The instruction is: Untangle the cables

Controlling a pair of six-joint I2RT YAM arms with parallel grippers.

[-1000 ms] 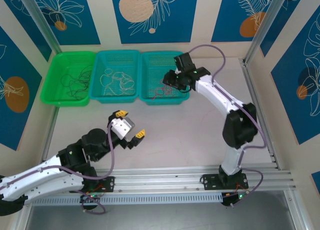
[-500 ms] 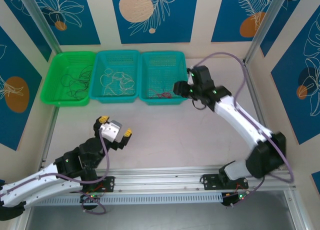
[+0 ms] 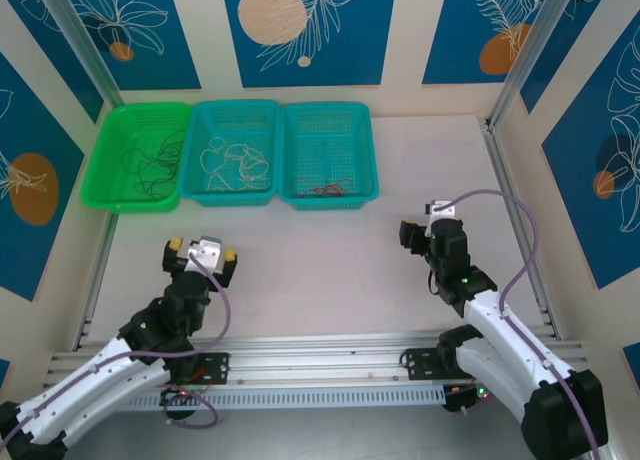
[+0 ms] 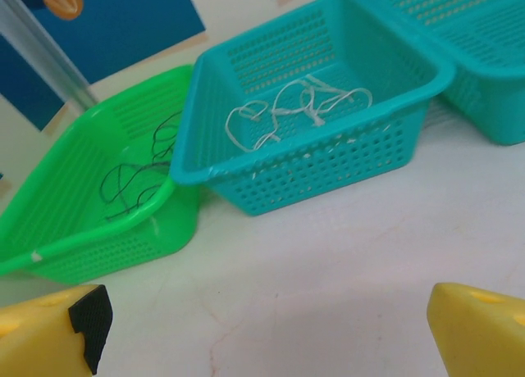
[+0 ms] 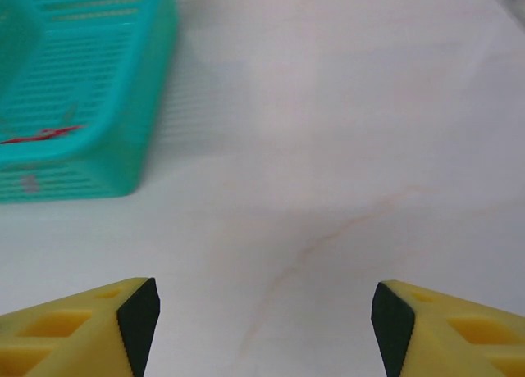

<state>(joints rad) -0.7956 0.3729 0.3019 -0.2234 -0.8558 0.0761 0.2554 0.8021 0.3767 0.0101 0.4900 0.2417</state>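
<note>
Lying in baskets (image 3: 236, 105), cables (image 4: 295, 111) well beyond left tool (image 4: 262, 320), right tool (image 5: 261, 311).

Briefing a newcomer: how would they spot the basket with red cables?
Three baskets line the table's far edge. Take the right-hand teal basket. It alone holds red cables; the middle basket holds whitish cables, the green basket dark cables.

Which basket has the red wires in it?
The rightmost teal plastic mesh basket: thin red wires lie in it. The middle teal basket holds whitish wires, the green plastic basket dark wires.
</note>
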